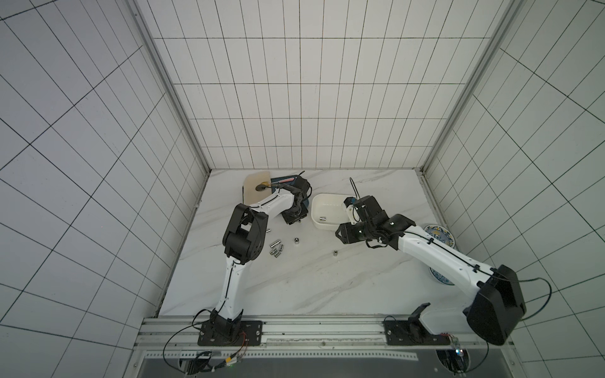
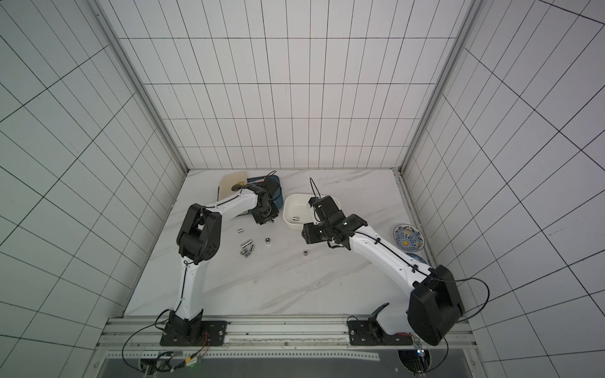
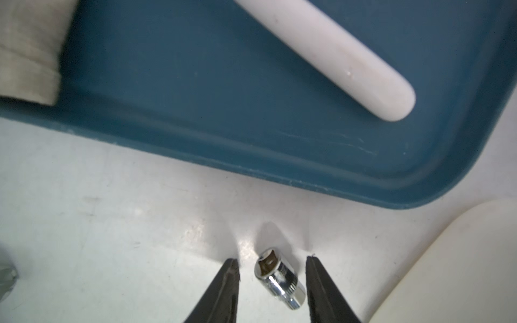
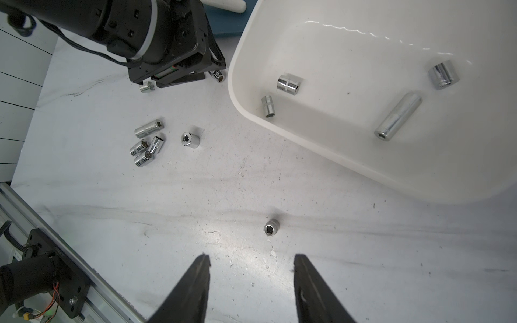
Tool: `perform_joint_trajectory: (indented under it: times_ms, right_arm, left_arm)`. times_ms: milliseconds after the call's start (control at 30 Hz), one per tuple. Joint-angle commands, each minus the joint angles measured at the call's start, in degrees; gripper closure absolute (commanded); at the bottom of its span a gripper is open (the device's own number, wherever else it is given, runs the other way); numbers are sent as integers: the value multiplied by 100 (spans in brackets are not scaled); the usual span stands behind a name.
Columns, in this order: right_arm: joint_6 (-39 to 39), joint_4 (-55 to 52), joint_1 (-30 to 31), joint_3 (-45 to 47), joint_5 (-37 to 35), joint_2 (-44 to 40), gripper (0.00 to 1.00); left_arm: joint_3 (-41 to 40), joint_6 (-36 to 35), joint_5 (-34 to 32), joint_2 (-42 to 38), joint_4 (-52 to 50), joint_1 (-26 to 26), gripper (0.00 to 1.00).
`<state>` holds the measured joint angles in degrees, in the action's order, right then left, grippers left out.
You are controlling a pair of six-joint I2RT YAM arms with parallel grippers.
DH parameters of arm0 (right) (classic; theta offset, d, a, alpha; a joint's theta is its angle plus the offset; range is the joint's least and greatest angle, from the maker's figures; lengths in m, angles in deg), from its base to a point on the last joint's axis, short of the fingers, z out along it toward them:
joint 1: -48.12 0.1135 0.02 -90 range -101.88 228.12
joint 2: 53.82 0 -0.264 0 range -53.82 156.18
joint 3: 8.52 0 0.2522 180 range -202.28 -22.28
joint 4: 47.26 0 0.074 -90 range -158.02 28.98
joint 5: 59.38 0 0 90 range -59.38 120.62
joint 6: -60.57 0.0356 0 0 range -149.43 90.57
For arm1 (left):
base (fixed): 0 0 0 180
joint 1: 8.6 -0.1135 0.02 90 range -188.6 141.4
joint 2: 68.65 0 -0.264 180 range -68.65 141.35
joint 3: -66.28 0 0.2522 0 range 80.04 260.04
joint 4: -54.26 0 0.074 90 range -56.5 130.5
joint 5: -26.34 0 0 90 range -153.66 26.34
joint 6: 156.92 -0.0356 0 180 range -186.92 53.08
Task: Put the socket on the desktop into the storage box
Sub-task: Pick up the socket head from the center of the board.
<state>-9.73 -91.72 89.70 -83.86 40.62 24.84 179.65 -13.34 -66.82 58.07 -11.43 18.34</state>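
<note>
A small chrome socket (image 3: 278, 281) lies on its side on the marble desktop, just off the blue tray's edge. My left gripper (image 3: 271, 260) is open around it, one finger on each side with a gap to both. In both top views it (image 1: 296, 220) points down beside the storage box (image 1: 327, 195), a white tub (image 4: 349, 151) holding several sockets (image 4: 289, 83). My right gripper (image 4: 251, 256) stands open and empty over the desktop, in front of the tub. An upright socket (image 4: 271, 227) stands just beyond its fingertips.
A cluster of loose sockets (image 4: 147, 145) and a single one (image 4: 190, 139) lie mid-table. The dark-blue tray (image 3: 195, 98) holds a white rod (image 3: 335, 56) and a cloth (image 3: 28, 50). A cream board (image 1: 257, 188) sits to the left of it. A patterned plate (image 1: 438, 234) is at the right wall.
</note>
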Motion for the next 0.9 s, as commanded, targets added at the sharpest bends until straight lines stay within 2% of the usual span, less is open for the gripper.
perform_joint_trajectory:
  times_ms: [0, 300, 433, 867]
  right_arm:
    - [-45, 2, -51, 42, -86, -157, 48]
    - [-11, 20, -126, 110, -140, -209, 49]
    - [-10, 20, -157, 120, -149, -237, 48]
    - [16, 29, -227, 170, -151, -293, 49]
  left_arm:
    - [150, 74, 35, 152, 13, 13, 60]
    - [122, 97, 101, 142, 15, 13, 66]
    - [113, 93, 130, 169, 15, 18, 73]
    - [85, 56, 114, 196, -2, 7, 69]
